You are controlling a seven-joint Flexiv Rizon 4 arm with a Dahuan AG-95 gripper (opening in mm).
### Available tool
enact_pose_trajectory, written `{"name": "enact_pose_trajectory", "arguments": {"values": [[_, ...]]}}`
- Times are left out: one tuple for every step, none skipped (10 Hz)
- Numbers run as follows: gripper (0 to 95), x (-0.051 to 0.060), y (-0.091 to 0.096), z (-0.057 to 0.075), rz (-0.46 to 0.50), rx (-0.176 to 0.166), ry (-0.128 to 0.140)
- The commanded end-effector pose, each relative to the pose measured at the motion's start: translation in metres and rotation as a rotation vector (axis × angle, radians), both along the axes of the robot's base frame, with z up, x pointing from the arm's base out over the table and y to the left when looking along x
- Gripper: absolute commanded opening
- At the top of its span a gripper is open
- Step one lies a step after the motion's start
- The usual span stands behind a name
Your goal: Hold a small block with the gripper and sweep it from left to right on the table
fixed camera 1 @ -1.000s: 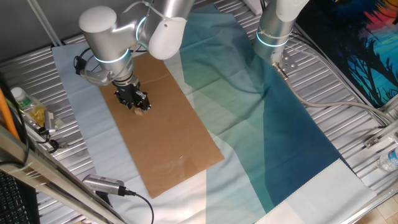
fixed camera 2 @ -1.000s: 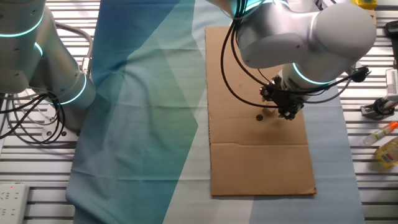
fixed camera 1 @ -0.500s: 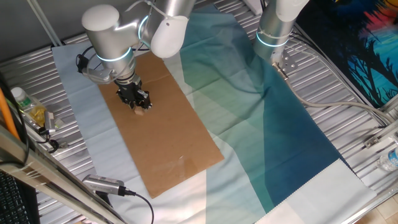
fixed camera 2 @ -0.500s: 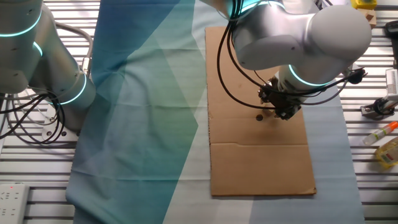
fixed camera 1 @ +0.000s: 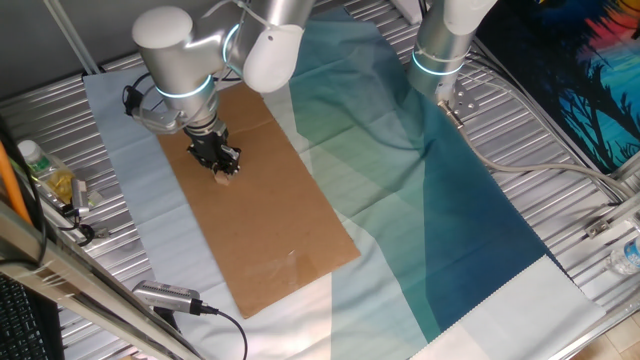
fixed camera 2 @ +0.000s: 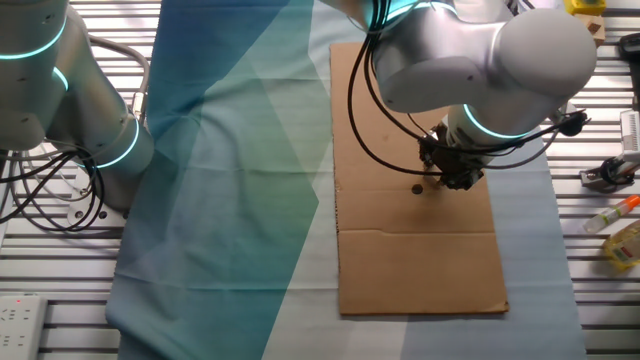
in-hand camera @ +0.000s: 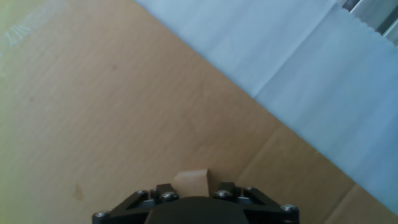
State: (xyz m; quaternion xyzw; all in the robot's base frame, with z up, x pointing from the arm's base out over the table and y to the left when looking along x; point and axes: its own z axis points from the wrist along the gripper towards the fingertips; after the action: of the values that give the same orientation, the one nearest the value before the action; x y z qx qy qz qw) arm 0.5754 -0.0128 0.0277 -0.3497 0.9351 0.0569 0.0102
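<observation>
Honestly there's nothing readable anywhere here. No text, brand names, numbers or signs that I can make out in any of the three views. The bottle [fixed camera 1: 38, 168] at the edge of the desk [fixed camera 1: 560, 215] in one fixed view has a label, but it's way too small and blurry to read. Same with the tubes [fixed camera 2: 618, 225] at the side in the other fixed view: coloured packaging, no legible print. The cardboard sheet [in-hand camera: 124, 106] in the hand view is plain, no printing on it.
</observation>
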Motion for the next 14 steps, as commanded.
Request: {"name": "enact_pose_trajectory", "arguments": {"values": [[0.0, 0.0, 0.0, 0.0, -0.006, -0.002, 0.001], [0.0, 0.0, 0.0, 0.0, -0.008, -0.004, 0.001], [0.0, 0.0, 0.0, 0.0, -0.012, -0.005, 0.002], [0.0, 0.0, 0.0, 0.001, -0.018, -0.005, 0.004], [0.0, 0.0, 0.0, 0.002, -0.021, -0.005, 0.005], [0.0, 0.0, 0.0, 0.005, -0.025, -0.003, 0.006], [0.0, 0.002, 0.001, 0.011, -0.04, -0.007, 0.01], [0.0, 0.003, 0.001, 0.015, -0.09, -0.016, 0.017], [0.0, 0.003, 0.002, 0.017, -0.141, -0.02, 0.021], [0.0, 0.003, 0.002, 0.018, -0.2, -0.024, 0.028], [0.0, 0.003, 0.002, 0.019, -0.256, -0.027, 0.039], [0.0, 0.003, 0.002, 0.022, -0.297, -0.029, 0.049], [0.0, 0.003, 0.003, 0.027, -0.33, -0.031, 0.064], [0.0, 0.003, 0.004, 0.034, -0.352, -0.033, 0.076]]}}
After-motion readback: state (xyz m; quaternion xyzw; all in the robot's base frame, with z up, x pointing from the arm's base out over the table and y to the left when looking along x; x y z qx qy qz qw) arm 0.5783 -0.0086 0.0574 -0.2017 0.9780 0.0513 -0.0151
